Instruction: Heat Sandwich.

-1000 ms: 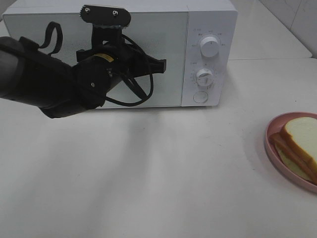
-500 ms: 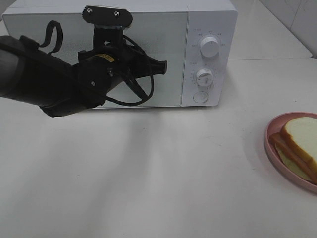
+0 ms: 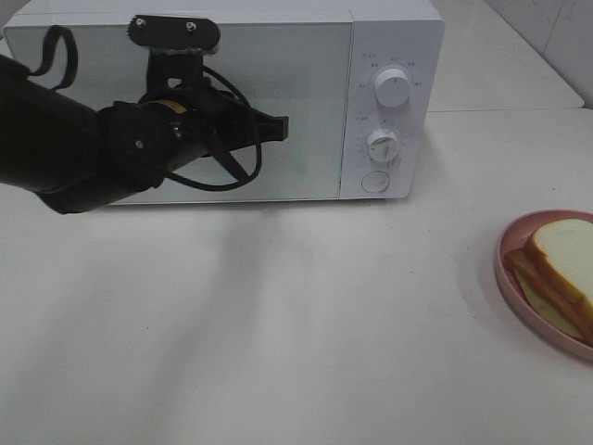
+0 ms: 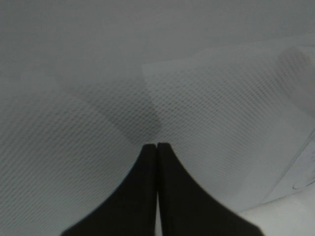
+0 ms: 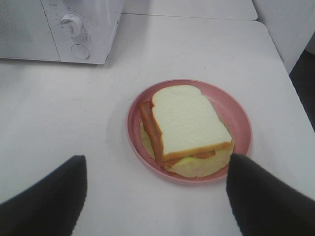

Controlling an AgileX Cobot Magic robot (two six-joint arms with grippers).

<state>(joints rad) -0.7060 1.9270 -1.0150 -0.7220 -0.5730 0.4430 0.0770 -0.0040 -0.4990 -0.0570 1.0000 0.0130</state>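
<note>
sandwich [image 5: 189, 129] | white bread, tan crust, pinkish filling | flat on pink plate [image 5: 135, 129] | top slice seemingly askew

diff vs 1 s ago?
The left tool, shut, slid leftward across the closed microwave door, the arm going with it. Nothing gripped or released. The sandwich, pink plate and microwave knobs are unchanged.

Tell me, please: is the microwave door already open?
No, the microwave door sits flush and closed against the microwave's front, while the sandwich lies on the pink plate.
</note>
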